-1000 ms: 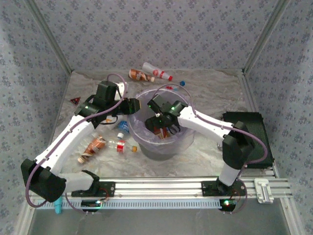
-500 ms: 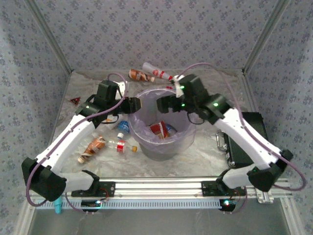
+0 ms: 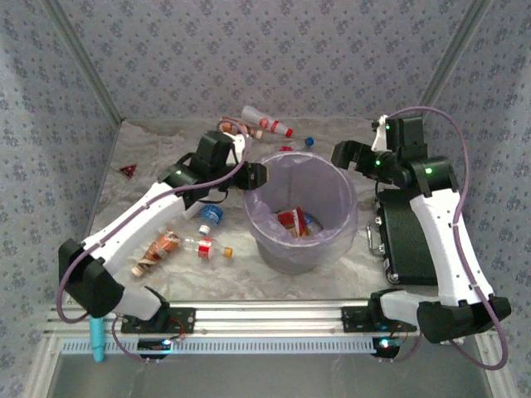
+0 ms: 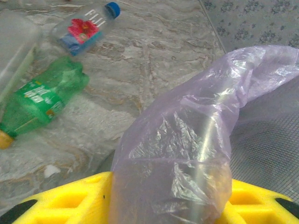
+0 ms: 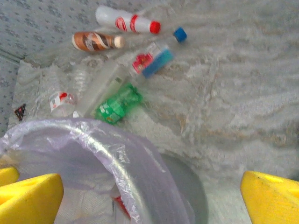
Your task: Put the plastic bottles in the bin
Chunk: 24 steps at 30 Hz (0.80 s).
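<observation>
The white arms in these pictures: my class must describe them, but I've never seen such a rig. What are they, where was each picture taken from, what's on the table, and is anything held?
They are two robot arms bolted at the near edge of a table. The wide picture is from above and behind them; each close-up comes from a camera on one wrist, yellow fingers at the bottom. A bin lined with a lavender bag stands on the table, some red-and-white rubbish inside. Plastic bottles lie left of it and behind it. The left hand pinches the bin's bagged rim; the right hand hangs open, holding nothing.
</observation>
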Each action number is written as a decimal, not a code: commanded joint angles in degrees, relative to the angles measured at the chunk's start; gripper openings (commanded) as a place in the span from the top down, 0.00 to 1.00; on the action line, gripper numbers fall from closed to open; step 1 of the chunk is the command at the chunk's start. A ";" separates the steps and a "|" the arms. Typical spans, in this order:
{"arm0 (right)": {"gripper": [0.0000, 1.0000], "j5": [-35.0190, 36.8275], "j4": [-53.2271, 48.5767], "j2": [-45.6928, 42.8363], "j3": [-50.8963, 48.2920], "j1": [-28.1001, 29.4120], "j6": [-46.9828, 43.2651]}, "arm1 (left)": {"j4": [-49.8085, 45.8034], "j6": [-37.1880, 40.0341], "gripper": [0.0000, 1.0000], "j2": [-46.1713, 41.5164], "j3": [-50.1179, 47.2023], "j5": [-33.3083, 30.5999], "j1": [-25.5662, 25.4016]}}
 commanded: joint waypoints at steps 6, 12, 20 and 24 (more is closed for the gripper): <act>0.02 -8.62 -4.71 -0.90 -4.75 -2.03 -2.16 | 1.09 1.41 0.48 7.73 5.62 -0.03 -2.86; 0.04 -9.15 -1.63 0.62 -7.70 -2.70 -2.43 | -0.78 5.07 0.17 8.02 9.17 0.95 -3.02; 0.06 -7.35 0.42 1.28 -9.25 -3.39 -2.34 | -5.69 12.99 0.00 2.76 13.34 -2.15 -2.68; 0.07 -7.13 1.13 1.35 -9.53 -3.54 -2.26 | -8.78 15.08 0.00 -0.95 13.66 -4.72 -0.32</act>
